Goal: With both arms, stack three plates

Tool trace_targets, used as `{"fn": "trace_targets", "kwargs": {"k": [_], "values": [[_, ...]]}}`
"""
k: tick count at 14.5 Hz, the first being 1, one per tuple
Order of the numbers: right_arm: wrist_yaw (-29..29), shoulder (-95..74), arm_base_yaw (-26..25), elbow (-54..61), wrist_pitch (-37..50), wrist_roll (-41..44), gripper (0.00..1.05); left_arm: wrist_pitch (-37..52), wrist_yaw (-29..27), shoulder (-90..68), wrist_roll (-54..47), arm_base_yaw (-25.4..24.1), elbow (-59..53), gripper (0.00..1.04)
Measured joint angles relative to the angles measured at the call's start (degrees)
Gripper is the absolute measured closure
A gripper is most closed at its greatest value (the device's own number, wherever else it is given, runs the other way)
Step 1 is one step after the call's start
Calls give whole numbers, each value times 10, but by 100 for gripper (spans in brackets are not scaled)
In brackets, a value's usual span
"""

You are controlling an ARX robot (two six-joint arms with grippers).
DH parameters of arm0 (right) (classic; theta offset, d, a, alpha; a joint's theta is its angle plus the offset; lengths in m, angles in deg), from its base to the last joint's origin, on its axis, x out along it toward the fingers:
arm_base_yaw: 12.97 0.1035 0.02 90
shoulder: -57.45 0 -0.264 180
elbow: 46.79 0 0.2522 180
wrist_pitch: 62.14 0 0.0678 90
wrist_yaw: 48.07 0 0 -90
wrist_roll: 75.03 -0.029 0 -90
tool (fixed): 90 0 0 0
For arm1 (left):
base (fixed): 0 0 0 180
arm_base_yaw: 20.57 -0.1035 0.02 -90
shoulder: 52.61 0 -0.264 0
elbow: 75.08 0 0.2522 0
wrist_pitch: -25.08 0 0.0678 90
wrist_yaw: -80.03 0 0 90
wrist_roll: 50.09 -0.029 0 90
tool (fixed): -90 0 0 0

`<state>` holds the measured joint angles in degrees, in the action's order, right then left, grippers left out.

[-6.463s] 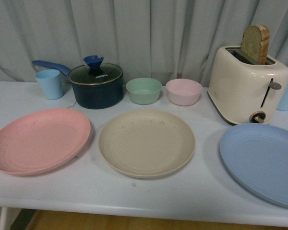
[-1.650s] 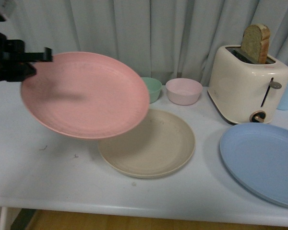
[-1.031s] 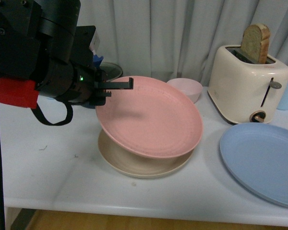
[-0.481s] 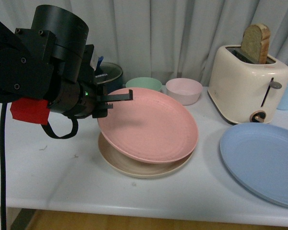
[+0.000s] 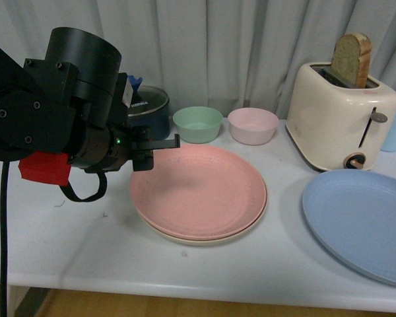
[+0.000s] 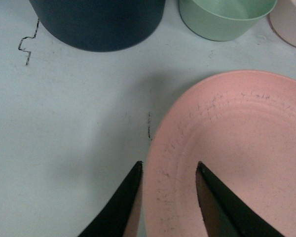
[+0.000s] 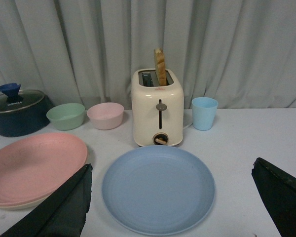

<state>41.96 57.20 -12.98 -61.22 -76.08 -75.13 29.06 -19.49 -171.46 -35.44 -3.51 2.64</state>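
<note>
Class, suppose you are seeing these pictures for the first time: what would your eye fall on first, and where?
The bulky black left arm fills the left of the front view, its gripper straddling the rim of the pink plate, which lies on the beige plate mid-table. To the right, the blue plate lies alone before a cream toaster with bread sticking up.
</note>
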Motion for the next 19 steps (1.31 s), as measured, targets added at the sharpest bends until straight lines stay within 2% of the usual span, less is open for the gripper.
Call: {"fn": "trace_targets", "kwargs": {"k": [3, 5, 6, 7, 8, 9, 10, 11, 13, 16, 19], "values": [[0, 0, 0, 0, 0, 0, 6, 20, 19, 65, 23, 4, -23, 36], [0, 0, 0, 0, 0, 0, 6, 94, 13, 155, 18, 32, -57, 11], [0, 0, 0, 0, 0, 0, 6, 102, -3, 199, 5, 60, -77, 5], [0, 0, 0, 0, 0, 0, 6, 121, -17, 231, -3, 94, -103, 8], [0, 0, 0, 0, 0, 0, 6, 158, -44, 262, -32, 151, -141, 8], [-1, 0, 0, 0, 0, 0, 6, 260, -152, 287, -77, 205, -202, 20], [-1, 0, 0, 0, -2, 0, 6, 314, -219, 334, -111, 203, -279, 32], [2, 0, 0, 0, 0, 0, 6, 336, -245, 396, -122, 167, -353, 45], [0, 0, 0, 0, 0, 0, 6, 331, -193, 490, -135, 113, -451, 70], [0, 0, 0, 0, 0, 0, 6, 300, -116, 592, -137, 38, -530, 103], [0, 0, 0, 0, 0, 0, 6, 252, -56, 684, -138, -24, -575, 103]]}}
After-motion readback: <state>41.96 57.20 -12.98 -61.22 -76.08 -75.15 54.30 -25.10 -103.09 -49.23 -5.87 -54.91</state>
